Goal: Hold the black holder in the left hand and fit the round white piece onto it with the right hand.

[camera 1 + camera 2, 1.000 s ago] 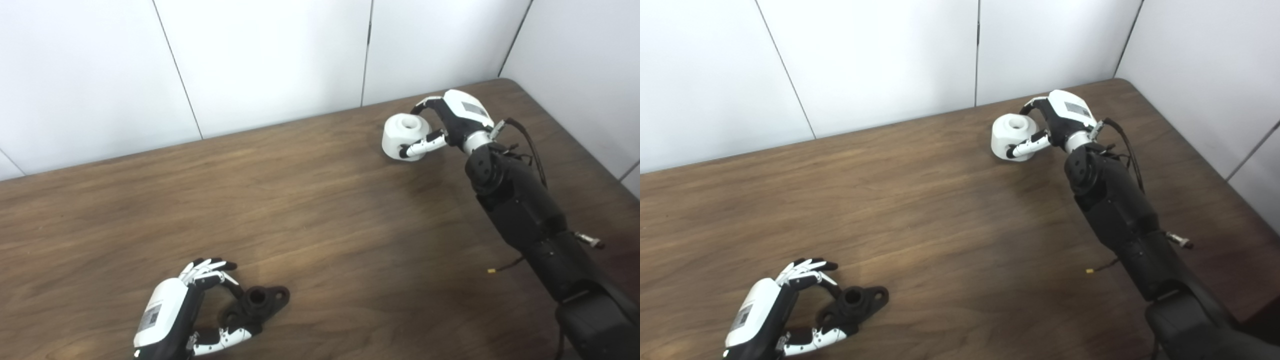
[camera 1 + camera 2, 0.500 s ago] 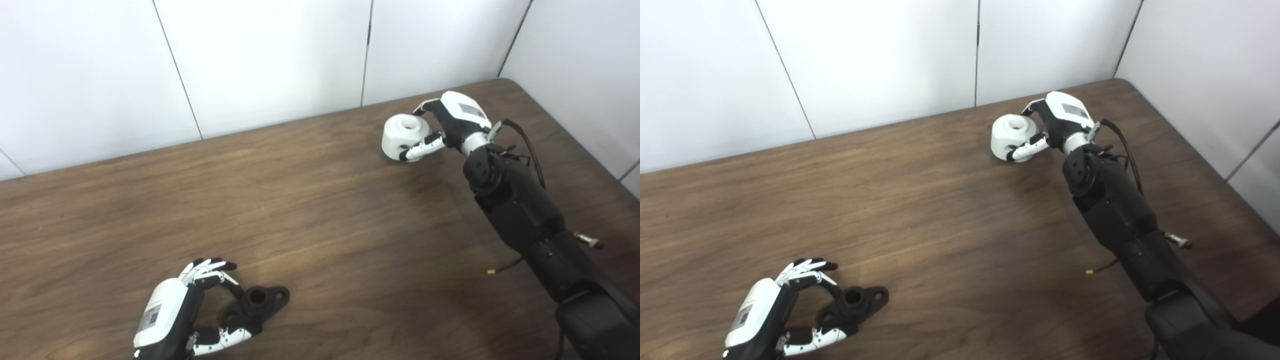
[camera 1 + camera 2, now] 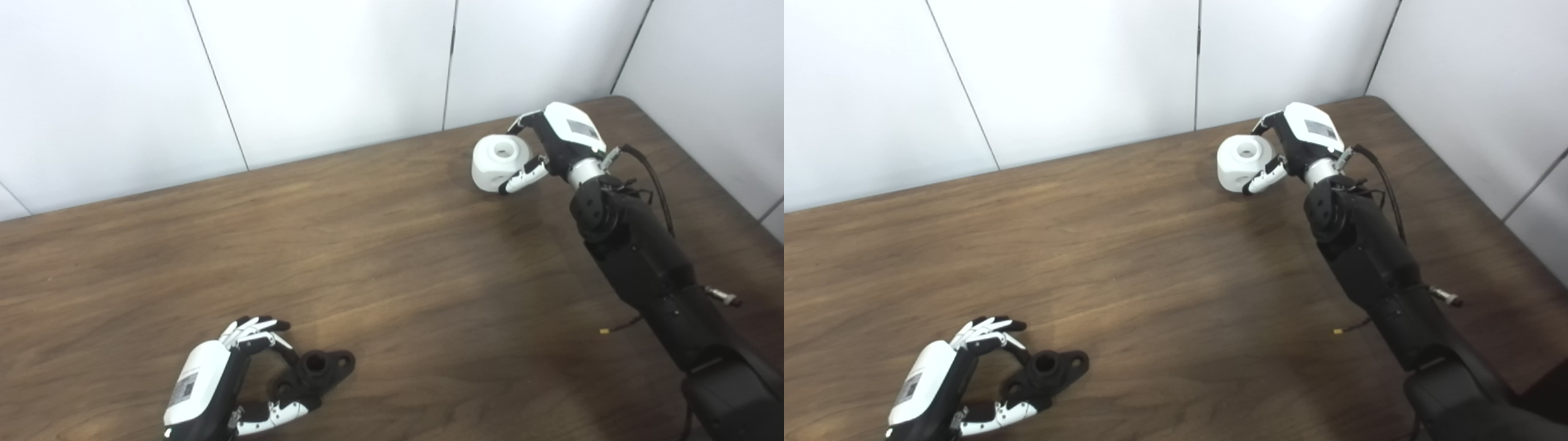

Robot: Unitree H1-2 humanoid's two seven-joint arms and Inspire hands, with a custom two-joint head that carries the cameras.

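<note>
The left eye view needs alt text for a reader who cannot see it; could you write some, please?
The right hand grips a round white piece at the far right of a wooden table, while the left hand cups a black holder near the front left.

You are looking at a dark brown wood-grain table (image 3: 392, 245) whose far edge meets the white wall panels, its far right corner rounded. Directly on it, near the front left edge, lies the black holder (image 3: 315, 373), flat, its central socket facing up. The round white piece (image 3: 499, 164) appears at the far right; whether it touches the tabletop cannot be told.
</note>
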